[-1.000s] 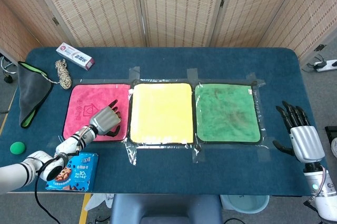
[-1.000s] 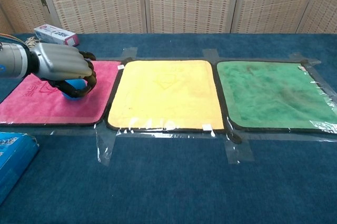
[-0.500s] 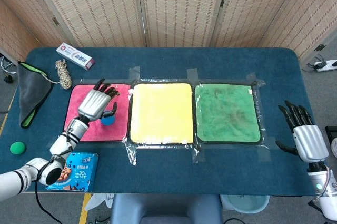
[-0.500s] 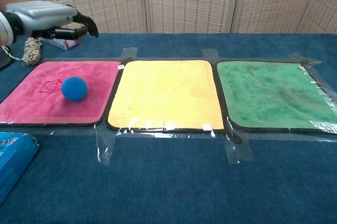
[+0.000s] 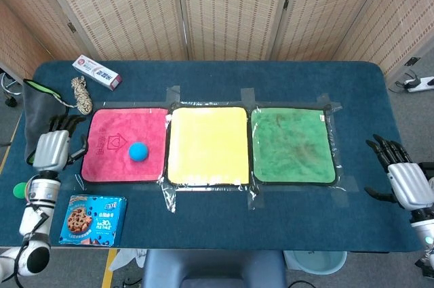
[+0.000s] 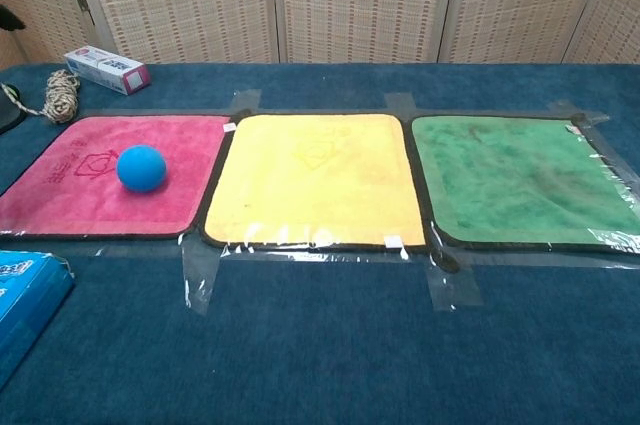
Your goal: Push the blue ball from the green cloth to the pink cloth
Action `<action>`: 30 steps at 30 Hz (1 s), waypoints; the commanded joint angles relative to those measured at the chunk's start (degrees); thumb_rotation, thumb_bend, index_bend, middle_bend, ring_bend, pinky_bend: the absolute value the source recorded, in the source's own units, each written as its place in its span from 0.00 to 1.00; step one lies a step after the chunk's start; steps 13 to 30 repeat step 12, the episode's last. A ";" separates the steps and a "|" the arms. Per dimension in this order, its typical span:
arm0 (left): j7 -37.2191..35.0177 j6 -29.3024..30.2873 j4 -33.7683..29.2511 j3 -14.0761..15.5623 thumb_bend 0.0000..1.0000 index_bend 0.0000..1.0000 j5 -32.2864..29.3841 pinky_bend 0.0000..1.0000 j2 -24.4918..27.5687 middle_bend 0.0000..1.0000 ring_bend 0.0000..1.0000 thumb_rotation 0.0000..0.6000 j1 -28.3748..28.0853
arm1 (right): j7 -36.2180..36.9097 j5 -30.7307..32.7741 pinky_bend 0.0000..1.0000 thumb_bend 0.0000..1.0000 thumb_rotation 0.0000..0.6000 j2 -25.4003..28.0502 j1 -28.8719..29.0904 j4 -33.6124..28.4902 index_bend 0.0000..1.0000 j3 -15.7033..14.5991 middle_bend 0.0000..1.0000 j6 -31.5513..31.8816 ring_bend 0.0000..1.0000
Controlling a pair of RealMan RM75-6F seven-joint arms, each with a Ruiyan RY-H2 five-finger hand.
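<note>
Nearest the robot, the left hand (image 5: 51, 148) hangs off the left side of the pink cloth (image 5: 108, 166), fingers spread and holding nothing. The right hand (image 5: 405, 178) sits at the right table edge, likewise spread and empty, well apart from the green cloth (image 5: 292, 144).

Further in, the blue ball (image 5: 139, 151) rests on the pink cloth, toward the side nearest the yellow cloth (image 5: 207, 144), touching neither hand. The green cloth lies bare. Judging by this, the push looks finished, with nothing left but to confirm the ball stays put.

The chest view shows neither hand clearly. The cookie box (image 5: 91, 220) is cut off there, and the writing on the far box (image 5: 97, 72) is too small to read.
</note>
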 commanded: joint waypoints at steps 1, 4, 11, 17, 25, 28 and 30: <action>-0.85 6.14 -1.89 1.92 0.67 0.21 2.43 0.00 0.39 0.18 0.09 0.27 4.68 | -0.76 0.77 0.00 0.22 1.00 -0.10 -1.26 -1.08 0.00 -0.28 0.00 1.19 0.00; -0.19 10.97 -2.20 3.99 0.67 0.21 6.06 0.00 0.02 0.18 0.09 0.27 8.29 | -1.33 1.09 0.00 0.22 1.00 -0.76 -2.88 -1.88 0.00 -0.67 0.00 3.02 0.00; 0.95 18.11 -2.14 7.22 0.67 0.21 13.23 0.00 -1.31 0.18 0.09 0.27 14.01 | -3.71 0.72 0.00 0.22 1.00 -3.18 -5.60 -1.99 0.00 -1.20 0.00 6.88 0.01; 1.29 19.21 -2.36 7.59 0.67 0.21 14.23 0.00 -1.59 0.18 0.09 0.27 14.89 | -4.04 0.61 0.00 0.22 1.00 -3.57 -6.08 -2.14 0.00 -1.22 0.00 7.69 0.01; 1.29 19.21 -2.36 7.59 0.67 0.21 14.23 0.00 -1.59 0.18 0.09 0.27 14.89 | -4.04 0.61 0.00 0.22 1.00 -3.57 -6.08 -2.14 0.00 -1.22 0.00 7.69 0.01; 1.29 19.21 -2.36 7.59 0.67 0.21 14.23 0.00 -1.59 0.18 0.09 0.27 14.89 | -4.04 0.61 0.00 0.22 1.00 -3.57 -6.08 -2.14 0.00 -1.22 0.00 7.69 0.01; 1.29 19.21 -2.36 7.59 0.67 0.21 14.23 0.00 -1.59 0.18 0.09 0.27 14.89 | -4.04 0.61 0.00 0.22 1.00 -3.57 -6.08 -2.14 0.00 -1.22 0.00 7.69 0.01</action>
